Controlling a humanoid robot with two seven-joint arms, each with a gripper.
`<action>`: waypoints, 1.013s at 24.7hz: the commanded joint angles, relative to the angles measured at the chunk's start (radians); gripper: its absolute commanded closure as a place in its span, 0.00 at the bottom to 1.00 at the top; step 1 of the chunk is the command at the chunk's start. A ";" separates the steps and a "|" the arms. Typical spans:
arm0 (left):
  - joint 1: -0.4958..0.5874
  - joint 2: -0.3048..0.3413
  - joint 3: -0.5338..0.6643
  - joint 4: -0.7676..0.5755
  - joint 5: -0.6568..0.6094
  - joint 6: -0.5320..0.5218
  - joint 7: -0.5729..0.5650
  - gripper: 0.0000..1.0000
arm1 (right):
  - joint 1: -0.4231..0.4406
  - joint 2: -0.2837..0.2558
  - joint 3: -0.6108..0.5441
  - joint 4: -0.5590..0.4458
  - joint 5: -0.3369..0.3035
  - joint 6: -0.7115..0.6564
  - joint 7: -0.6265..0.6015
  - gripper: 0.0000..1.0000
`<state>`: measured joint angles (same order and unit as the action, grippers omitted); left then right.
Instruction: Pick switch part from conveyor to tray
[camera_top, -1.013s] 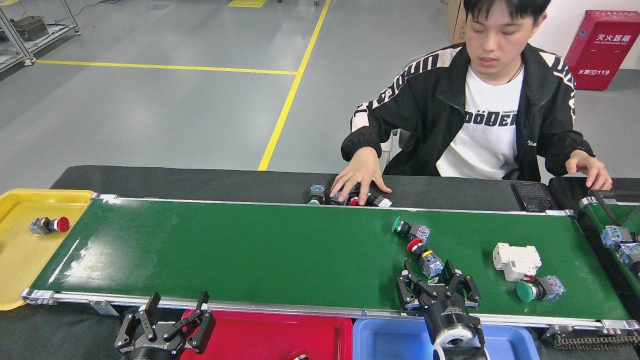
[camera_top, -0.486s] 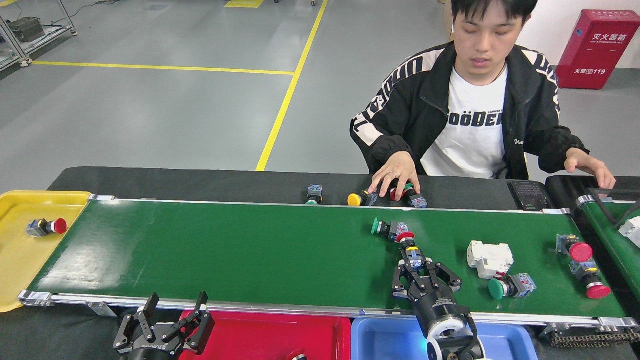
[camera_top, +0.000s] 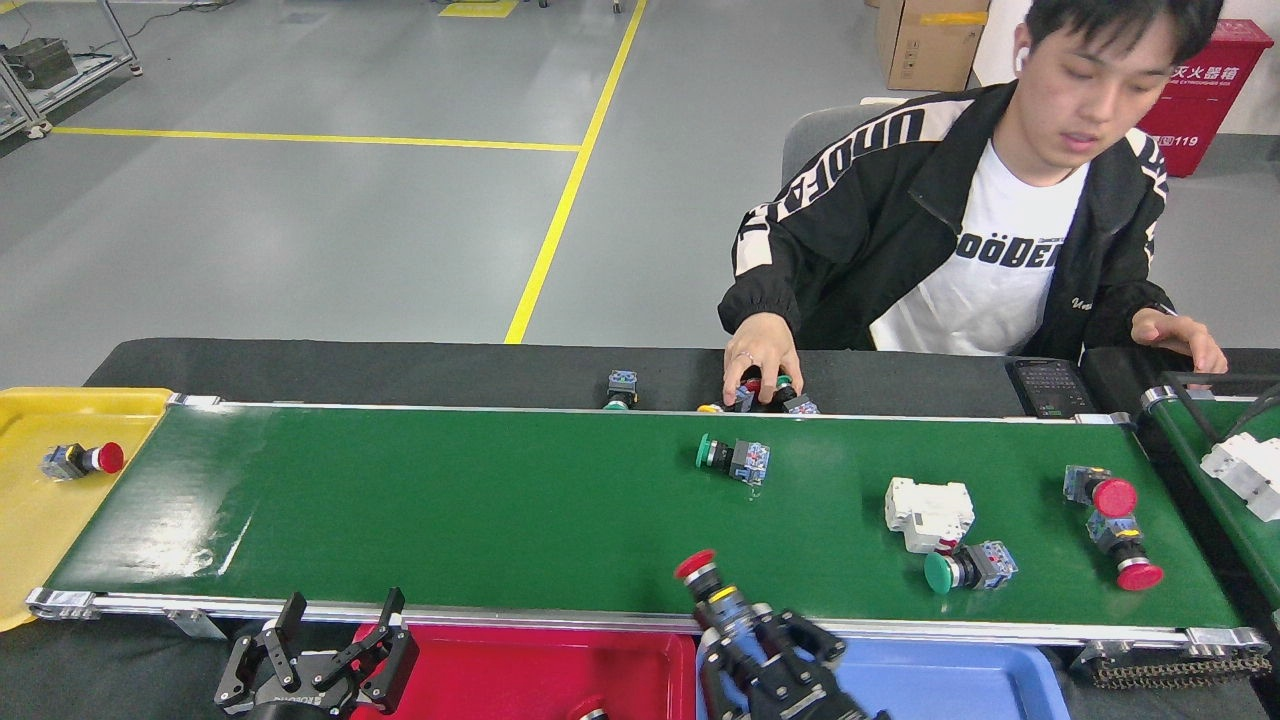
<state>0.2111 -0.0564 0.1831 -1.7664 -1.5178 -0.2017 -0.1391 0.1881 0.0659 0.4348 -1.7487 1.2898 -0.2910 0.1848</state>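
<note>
The conveyor (camera_top: 450, 500) is a wide green belt across the view. My right gripper (camera_top: 762, 640) is at the belt's near rail, shut on a red-capped switch part (camera_top: 712, 588) that sticks up and left from its fingers. It hangs where the red tray (camera_top: 530, 670) meets the blue tray (camera_top: 950, 680). My left gripper (camera_top: 320, 640) stands open and holds nothing, at the lower left by the red tray. Several more switch parts lie on the belt: a green-capped one (camera_top: 733, 458), another green-capped one (camera_top: 968, 567) and two red-capped ones (camera_top: 1100, 490) (camera_top: 1128, 550).
A white block part (camera_top: 930, 513) lies on the belt. The yellow tray (camera_top: 30, 500) at the left end holds a red-capped switch (camera_top: 82, 460). A person's hand (camera_top: 760, 360) rests on loose parts on the black ledge behind the belt. A second belt (camera_top: 1200, 440) shows at right.
My right gripper shut on the red-capped switch part, lifted it off the belt and pulled it back and left to the near rail. The remaining belt parts drifted left. The left gripper stayed put.
</note>
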 joint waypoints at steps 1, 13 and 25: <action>-0.006 -0.003 -0.002 -0.013 -0.001 0.001 0.009 0.00 | -0.012 0.015 0.021 -0.002 0.000 0.047 0.016 0.11; -0.065 0.007 -0.093 -0.011 -0.010 0.002 -0.002 0.00 | -0.036 0.020 -0.332 -0.021 -0.003 0.142 -0.008 0.11; -0.404 -0.003 -0.289 0.292 -0.157 0.001 -0.020 0.00 | 0.044 -0.047 -0.582 -0.020 -0.049 0.075 -0.123 0.10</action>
<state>-0.1644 -0.0587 -0.0973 -1.4990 -1.6677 -0.2091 -0.1643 0.2443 0.0127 -0.1453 -1.7549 1.2440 -0.2140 0.0595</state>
